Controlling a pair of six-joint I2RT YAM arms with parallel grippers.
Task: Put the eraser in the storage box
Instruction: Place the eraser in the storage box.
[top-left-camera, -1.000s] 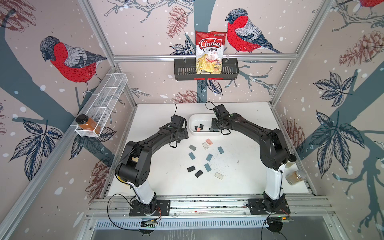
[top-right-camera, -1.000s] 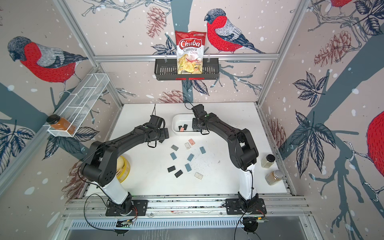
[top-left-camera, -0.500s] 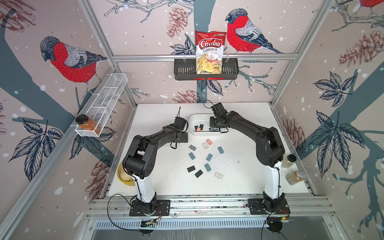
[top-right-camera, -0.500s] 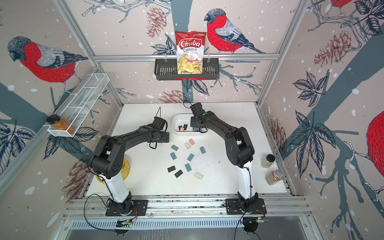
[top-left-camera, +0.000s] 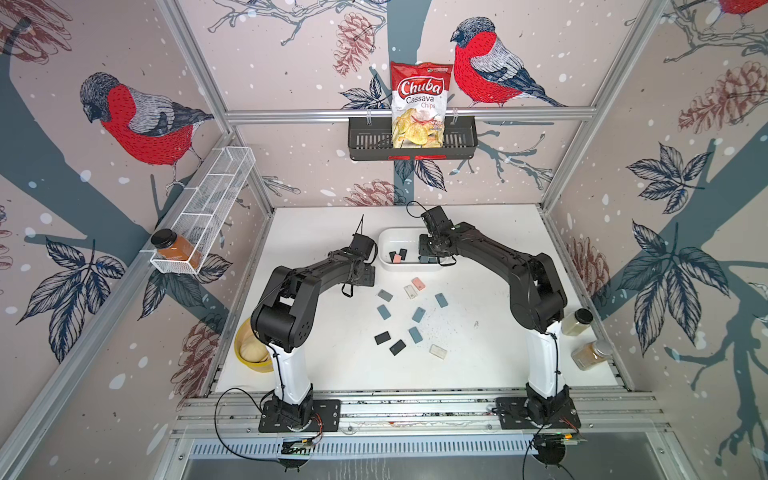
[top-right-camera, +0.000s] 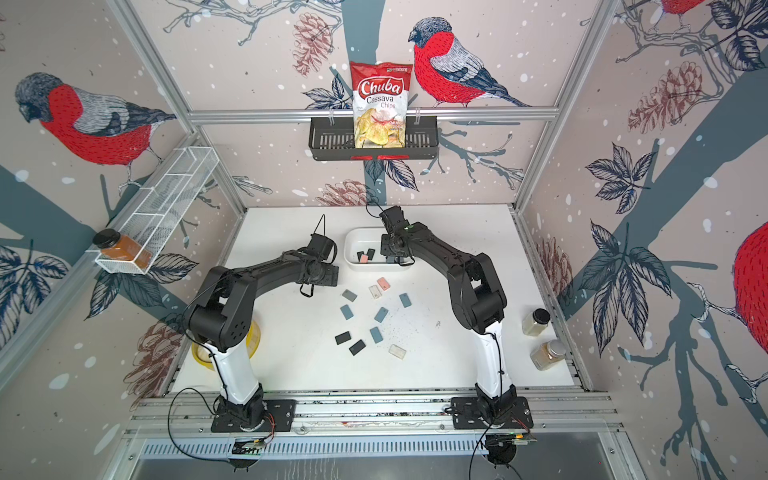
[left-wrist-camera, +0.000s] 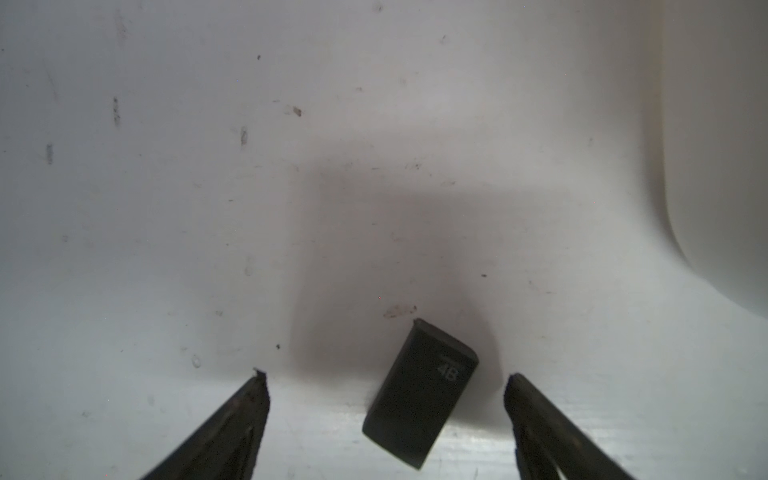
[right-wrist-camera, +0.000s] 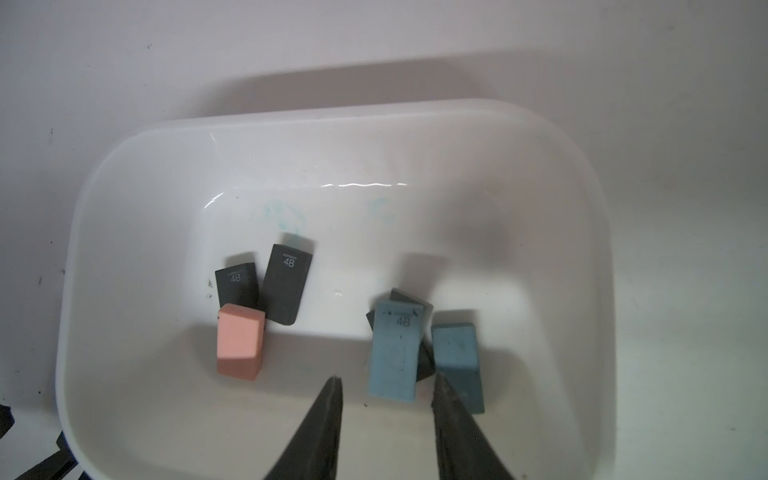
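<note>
Six erasers (right-wrist-camera: 395, 357) lie inside the storage box (right-wrist-camera: 137, 178), a blue one atop a dark one just beyond the right gripper (right-wrist-camera: 387, 377), whose jaws stand parted and empty. Near the box, on the table (left-wrist-camera: 166, 208), a black eraser (left-wrist-camera: 419, 395) lies between the wide-open tips of the left gripper (left-wrist-camera: 386, 374), touching neither

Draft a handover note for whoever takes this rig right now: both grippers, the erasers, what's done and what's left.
Left gripper: open, jaws either side of a black 4B eraser on the table beside the storage box, not gripped.
Right gripper: open above the box, empty.
Done: about six erasers lie in the box, a pink eraser among them.
Left: the black one, plus ten loose erasers on the table.
</note>
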